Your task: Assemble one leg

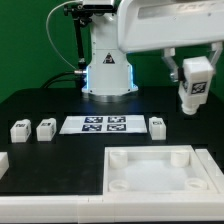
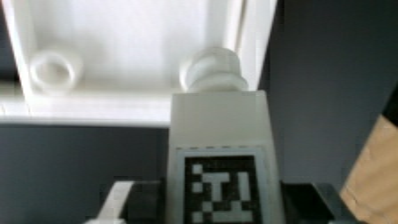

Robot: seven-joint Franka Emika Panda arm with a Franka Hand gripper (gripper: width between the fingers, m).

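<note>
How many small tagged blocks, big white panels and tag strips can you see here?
Legs: 4, one held in the claw
Panel: 1
Marker board: 1
Total: 6

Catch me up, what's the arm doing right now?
The gripper is shut on one leg and holds it in the air over the white panel. In the wrist view the leg lines up with a corner socket, but it isn't seated yet. Three spare legs lie on either side of the marker board.
</note>
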